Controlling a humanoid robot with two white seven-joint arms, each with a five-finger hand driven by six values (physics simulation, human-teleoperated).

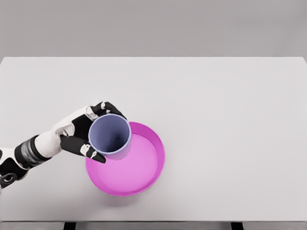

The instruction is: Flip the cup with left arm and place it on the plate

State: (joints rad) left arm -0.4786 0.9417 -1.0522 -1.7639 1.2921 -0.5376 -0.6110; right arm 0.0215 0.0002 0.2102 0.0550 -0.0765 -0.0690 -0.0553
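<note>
Filling most of the head view is a broad table [230, 120] with a flat, pale grey-white top, matte and evenly lit, its straight far edge running across the upper part of the picture. Behind that edge there is only a plain grey backdrop with no visible features. Along the near edge of the table, two short dark pieces show just below the top, too cropped to identify.

No brand, label or writing can be read on anything.

A plate [139, 172] sits on the table toward the lower left of centre. It is round and bright magenta-pink, with a low upright rim and a smooth, slightly glossy floor that is lighter than the rim.

A cup [110, 136] is at the plate's upper left edge, overlapping the rim. It is a plain cylinder of soft blue-lilac colour, smooth and without a handle, its round mouth facing up toward the camera so the shaded inside shows. Whether its base touches the plate cannot be told from this angle.

The left hand [79, 134] reaches in from the lower left on a white forearm with a dark wrist band. Its shell is white with black jointed fingers [91, 151], and these are wrapped around the cup's side, some curling over the far wall and others along the near wall, gripping it from the left.
</note>
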